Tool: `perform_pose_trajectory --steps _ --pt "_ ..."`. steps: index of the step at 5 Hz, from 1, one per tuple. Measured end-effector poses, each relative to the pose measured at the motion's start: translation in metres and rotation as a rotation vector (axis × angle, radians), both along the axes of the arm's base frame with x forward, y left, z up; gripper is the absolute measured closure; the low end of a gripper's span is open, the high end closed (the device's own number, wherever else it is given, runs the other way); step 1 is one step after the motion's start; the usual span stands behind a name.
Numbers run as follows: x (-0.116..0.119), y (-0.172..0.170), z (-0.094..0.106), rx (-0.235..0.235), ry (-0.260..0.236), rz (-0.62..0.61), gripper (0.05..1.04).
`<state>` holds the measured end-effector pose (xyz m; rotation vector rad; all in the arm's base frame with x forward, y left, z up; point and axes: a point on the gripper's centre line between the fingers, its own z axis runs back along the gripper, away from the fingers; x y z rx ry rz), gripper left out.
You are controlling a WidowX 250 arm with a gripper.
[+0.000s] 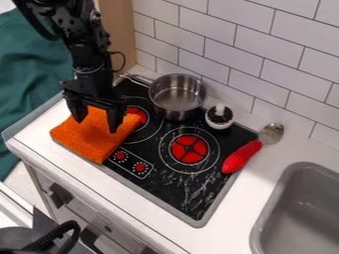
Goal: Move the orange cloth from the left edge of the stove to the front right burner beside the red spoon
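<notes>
The black gripper point(96, 125) hangs at the upper left, above an orange cloth point(92, 138), with its two fingers spread apart and nothing seen between them. The folded cloth lies over the left part of the black stovetop point(179, 187) and the white counter beside it. Whether the fingertips touch the cloth, I cannot tell. To the right of the gripper, a silver pot point(177, 94) stands at the back of the stove, its handle pointing left toward the arm.
A small white pot with dark filling point(219, 117) stands right of the silver pot. A spoon with a red handle point(242, 156) lies across the stove's right edge. The grey sink point(301, 208) is at the lower right, and a tiled wall point(265, 44) runs behind.
</notes>
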<state>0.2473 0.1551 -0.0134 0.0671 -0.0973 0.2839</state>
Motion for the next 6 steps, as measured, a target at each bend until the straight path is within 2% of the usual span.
perform_pose_trajectory --steps 1,2,4,5,6 --pt "0.007 0.004 -0.012 -0.010 -0.020 -0.034 0.078" --pt "0.016 0.008 -0.025 -0.017 -0.017 -0.048 0.079" --pt "0.034 -0.004 -0.033 -0.042 -0.021 -0.080 0.079" --pt "0.036 -0.017 -0.033 -0.049 -0.015 -0.100 0.079" --pt "0.044 -0.051 -0.029 -0.045 -0.022 -0.130 0.083"
